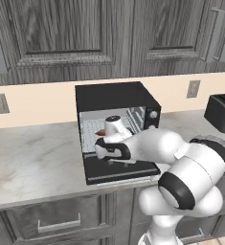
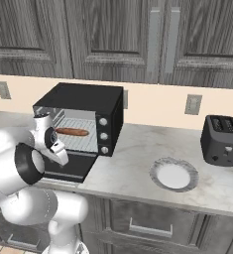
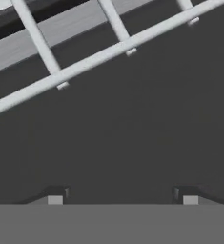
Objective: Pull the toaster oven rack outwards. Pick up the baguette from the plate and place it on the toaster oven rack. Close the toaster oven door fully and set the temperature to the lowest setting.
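Just ahead of your jaws lies the front bar of the toaster oven rack (image 3: 108,53), and beneath them the dark inner face of the toaster oven door (image 3: 123,143), folded down flat. Your gripper (image 3: 123,200) has its two tips set wide apart with nothing between them; they pinch nothing.

Beyond the jaws, on the rack inside the toaster oven (image 2: 83,99), the baguette (image 2: 72,132) already lies lengthwise across the wires. Off to the right of the oven, well apart from your hand, the plate (image 2: 160,184) sits bare on the counter (image 2: 133,154). So the loaf looks delivered, and your step in hand appears to be closing the door.

To do it well, draw the hand back clear of the rack bar before you lift anything, or the fingertips may snag a wire and drag the rack and loaf. Whether the rack still sticks out past the opening I cannot tell; if it does, nudge it in first. Then get under the door's far edge or its handle, and swing it up about the lower hinge in an arc, not a straight push, until it seats fully. The knobs (image 2: 103,135) come afterwards.
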